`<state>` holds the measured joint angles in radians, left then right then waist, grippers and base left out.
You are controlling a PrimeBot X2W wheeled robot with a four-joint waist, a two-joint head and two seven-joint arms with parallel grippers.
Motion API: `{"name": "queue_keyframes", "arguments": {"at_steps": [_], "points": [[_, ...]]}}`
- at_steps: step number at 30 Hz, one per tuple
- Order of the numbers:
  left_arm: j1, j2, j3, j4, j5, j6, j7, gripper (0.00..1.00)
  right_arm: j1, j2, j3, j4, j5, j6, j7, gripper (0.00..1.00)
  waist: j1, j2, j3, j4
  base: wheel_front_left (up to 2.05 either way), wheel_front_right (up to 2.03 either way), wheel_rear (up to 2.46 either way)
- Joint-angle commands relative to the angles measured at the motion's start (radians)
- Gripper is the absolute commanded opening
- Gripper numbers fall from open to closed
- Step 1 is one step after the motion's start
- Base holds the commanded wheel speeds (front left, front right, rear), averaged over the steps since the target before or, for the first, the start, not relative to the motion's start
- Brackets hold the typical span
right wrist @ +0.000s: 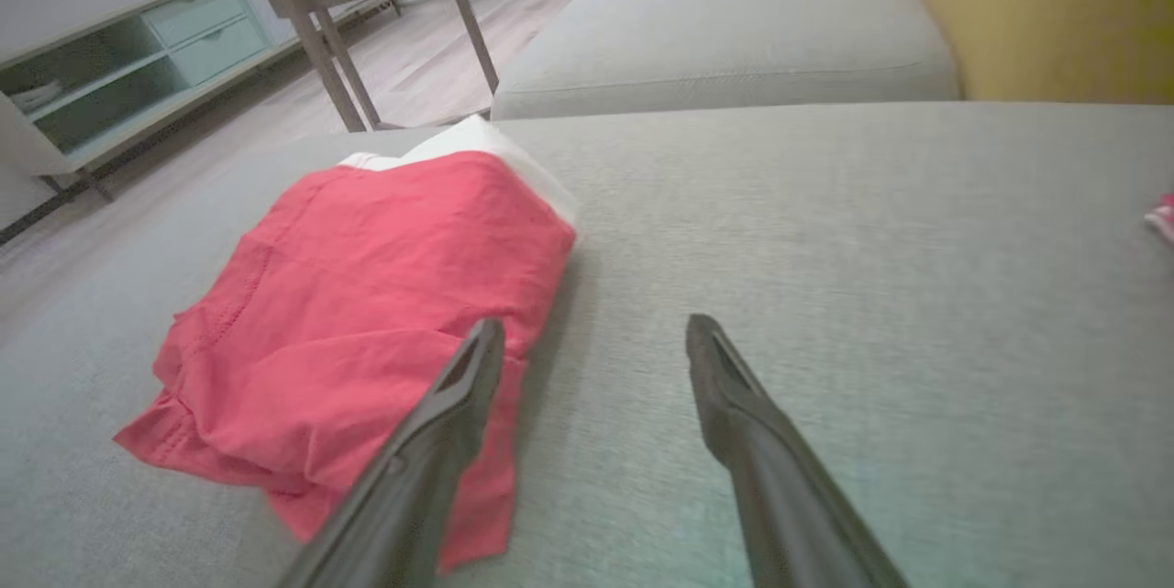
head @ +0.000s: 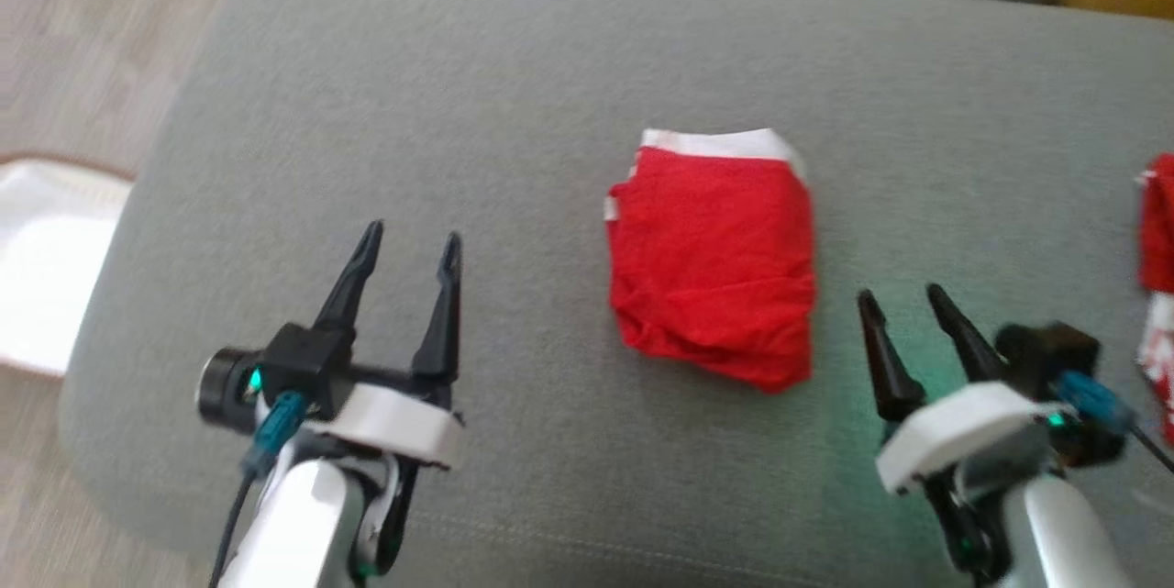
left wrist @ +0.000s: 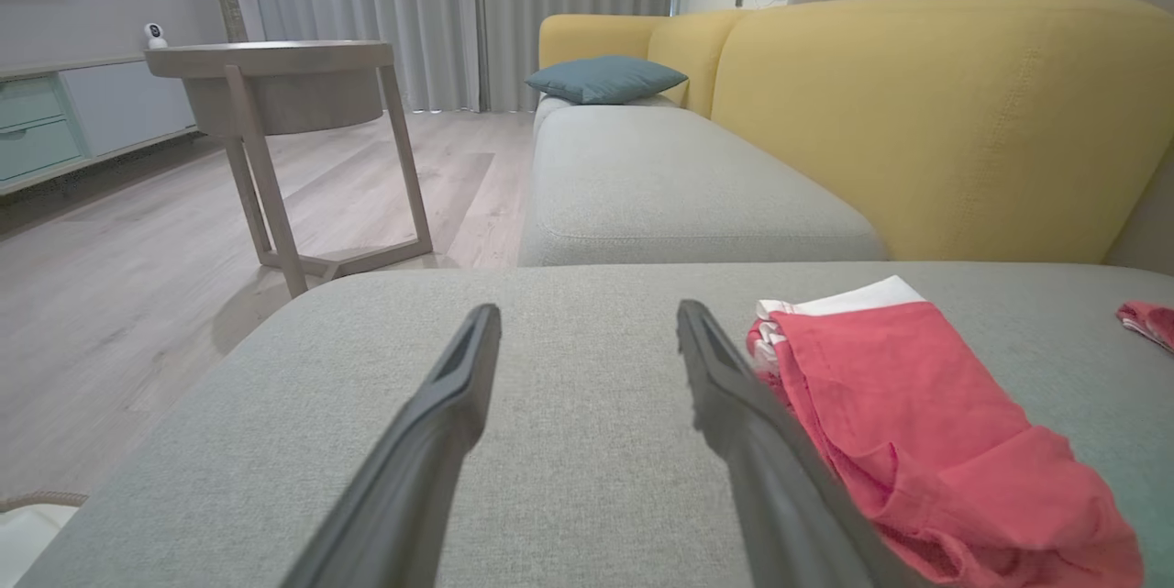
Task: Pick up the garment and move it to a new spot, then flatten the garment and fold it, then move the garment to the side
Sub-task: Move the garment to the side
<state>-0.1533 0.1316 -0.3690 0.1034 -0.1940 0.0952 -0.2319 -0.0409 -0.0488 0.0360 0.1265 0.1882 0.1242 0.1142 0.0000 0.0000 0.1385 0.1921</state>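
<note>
The left jaws stand wide open with nothing between them, their fingers (head: 442, 294) pointing up the head view above bare grey cushion (head: 459, 111). The right jaws are spread just as wide and also hold nothing; their fingers (head: 882, 349) lean slightly toward the robot's left.

Between the two arms, a little farther out and closer to the right jaws, lies the garment (head: 714, 267), a red piece folded into a compact block. Grey fabric shows between it and the fingertips on both sides. Its long axis runs near to far, only a little longer than it is wide. The white waistband end points away from the robot, and the rumpled red end faces it, skewed a bit to the robot's right.

A second red-and-white cloth (head: 1157, 230) sits at the cushion's right edge, well apart. Beyond the cushion are a yellow sofa back (left wrist: 917, 111), a blue pillow (left wrist: 605, 77) and a wooden side table (left wrist: 275, 83).
</note>
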Motion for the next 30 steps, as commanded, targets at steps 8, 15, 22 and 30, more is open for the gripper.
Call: {"name": "queue_keyframes", "arguments": {"at_steps": [8, 15, 22, 30], "points": [[-0.099, -0.028, 0.023, -0.013, 0.019, -0.005, -0.028, 1.00, -0.183, -0.018, 0.084, 0.197, 0.020, 0.007, -0.013, 1.00, 0.0000, 0.0000, 0.082, 0.093, 0.00, 0.00, 0.00], [-0.102, -0.040, 0.030, -0.023, 0.027, -0.007, -0.029, 1.00, -0.222, -0.013, 0.094, 0.315, 0.037, 0.007, 0.032, 0.94, 0.0000, 0.0000, 0.089, 0.101, 0.00, 0.00, 0.00], [-0.098, -0.042, 0.046, -0.027, 0.042, -0.009, -0.030, 1.00, -0.250, -0.016, 0.138, 0.322, 0.038, 0.007, 0.041, 0.00, 0.0000, 0.0000, 0.100, 0.069, 0.00, 0.00, 0.00], [-0.101, -0.031, 0.070, -0.033, 0.057, -0.013, -0.030, 1.00, -0.237, -0.066, 0.200, 0.234, 0.011, 0.007, 0.026, 0.00, 0.0000, 0.0000, 0.111, -0.069, 0.00, 0.00, 0.00]]}}
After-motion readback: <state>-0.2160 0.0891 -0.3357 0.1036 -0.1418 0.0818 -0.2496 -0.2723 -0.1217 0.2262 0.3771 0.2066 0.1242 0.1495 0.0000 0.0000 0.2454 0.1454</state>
